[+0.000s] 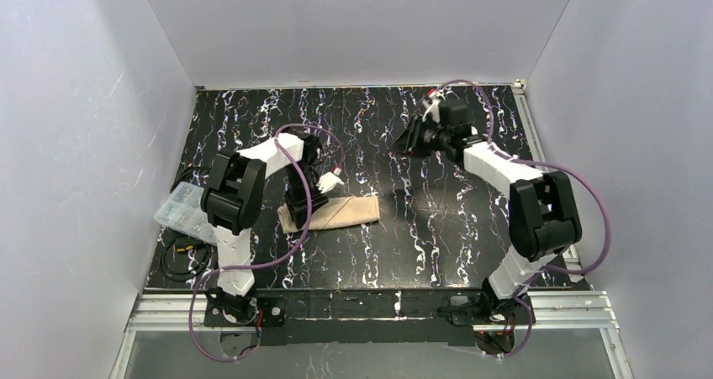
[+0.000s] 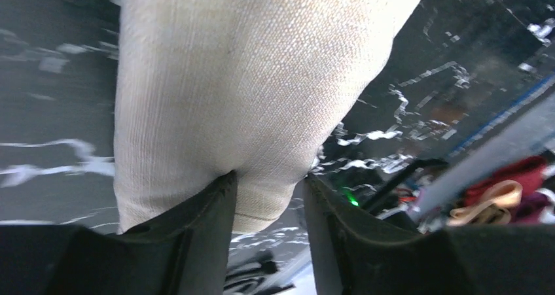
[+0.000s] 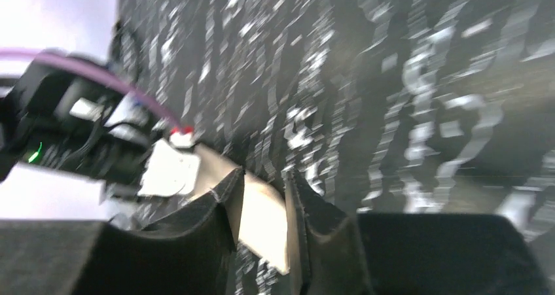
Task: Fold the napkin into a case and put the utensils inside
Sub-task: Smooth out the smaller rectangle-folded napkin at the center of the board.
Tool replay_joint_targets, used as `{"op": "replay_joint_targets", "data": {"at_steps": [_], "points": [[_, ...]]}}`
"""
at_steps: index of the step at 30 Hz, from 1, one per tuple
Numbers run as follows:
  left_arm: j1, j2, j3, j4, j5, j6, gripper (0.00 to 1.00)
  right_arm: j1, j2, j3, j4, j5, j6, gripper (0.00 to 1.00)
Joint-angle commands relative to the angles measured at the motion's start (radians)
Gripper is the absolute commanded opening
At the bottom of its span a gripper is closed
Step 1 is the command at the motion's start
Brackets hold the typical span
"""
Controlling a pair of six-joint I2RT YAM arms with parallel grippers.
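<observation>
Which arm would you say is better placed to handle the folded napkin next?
Left. The left gripper is down at the napkin, straddling one end of it. The right gripper hangs open and empty, well away toward the far right of the table.

Top cam high, near edge, looking down over whole table (image 1: 437,228), left wrist tight on case (image 2: 249,99), right wrist farther, case shared
</observation>
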Motion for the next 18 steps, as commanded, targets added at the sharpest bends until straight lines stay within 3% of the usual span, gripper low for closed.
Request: {"op": "replay_joint_targets", "data": {"at_steps": [1, 3, 4, 5, 14, 18], "points": [[-0.004, 0.019, 0.123, 0.111, -0.041, 0.081, 0.44, -0.069, -0.053, 0.119, -0.306, 0.404, -0.112, 0.45], [-0.005, -0.008, 0.185, 0.077, -0.019, 0.069, 0.55, -0.107, -0.029, 0.159, -0.343, 0.499, -0.123, 0.5], [-0.004, -0.029, 0.206, 0.063, -0.013, 0.065, 0.67, -0.128, -0.011, 0.183, -0.359, 0.531, -0.128, 0.51], [-0.005, -0.051, 0.224, 0.05, -0.01, 0.06, 0.96, -0.144, 0.008, 0.208, -0.379, 0.587, -0.135, 0.52], [0.003, -0.21, 0.382, -0.066, -0.039, 0.01, 0.98, -0.285, 0.239, 0.465, -0.527, 0.879, -0.177, 0.6], [0.042, -0.204, 0.417, -0.061, -0.042, -0.061, 0.99, -0.344, 0.263, 0.473, -0.535, 0.945, -0.173, 0.62]]}}
